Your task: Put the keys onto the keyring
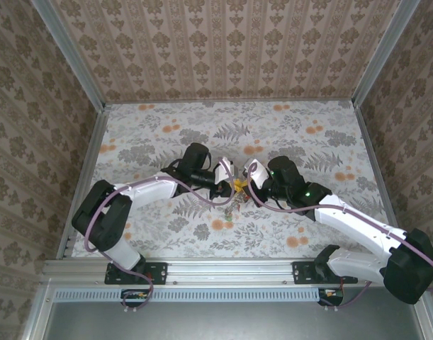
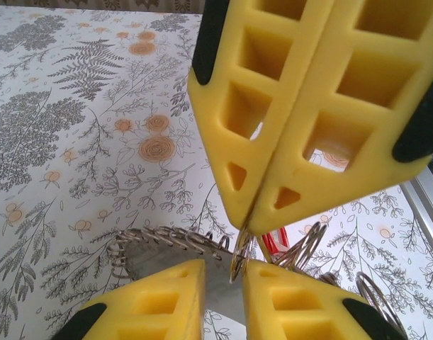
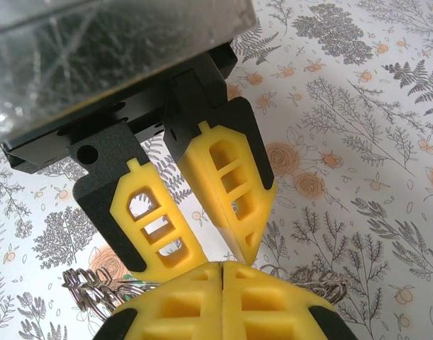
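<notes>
Right gripper (image 2: 249,221) fingers are pressed together, their tips pinching a thin wire loop of the keyring (image 2: 166,237); left gripper (image 2: 223,283) fingers stand slightly apart just beneath. The ring is probably light, stiff and slippery, so grip bare wire, not the red key (image 2: 271,242). It is mid-tabletop (image 1: 152,134), nearer the near edge, with a flowered surface and patterned walls around
</notes>
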